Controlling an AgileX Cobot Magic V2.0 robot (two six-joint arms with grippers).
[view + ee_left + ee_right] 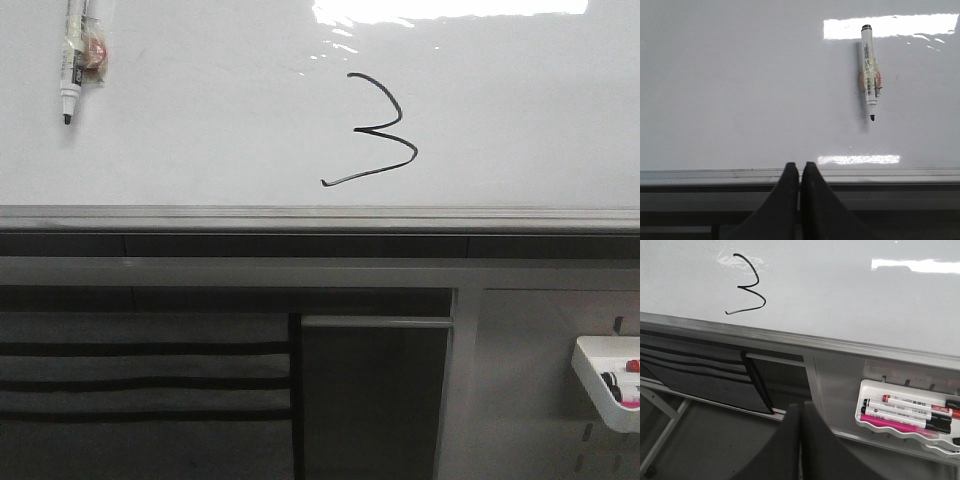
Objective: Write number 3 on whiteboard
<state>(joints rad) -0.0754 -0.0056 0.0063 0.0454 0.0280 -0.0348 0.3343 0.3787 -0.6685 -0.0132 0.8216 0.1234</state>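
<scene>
A black hand-drawn number 3 (378, 132) stands on the glossy whiteboard (200, 130), just above its grey ledge (300, 216). It also shows in the right wrist view (747, 286). A white marker (72, 60) with a black tip pointing down sticks to the board at the upper left, also in the left wrist view (869, 75). My left gripper (800, 166) is shut and empty, its tips before the ledge, apart from the marker. My right gripper (801, 407) is shut and empty, low below the board. Neither gripper shows in the front view.
A white tray (867, 405) with several markers hangs on the grey panel below the board at the right, also in the front view (600, 385). Grey fabric pockets (140, 370) and a dark panel (375, 400) hang under the ledge. Glare lies on the board's top (450, 10).
</scene>
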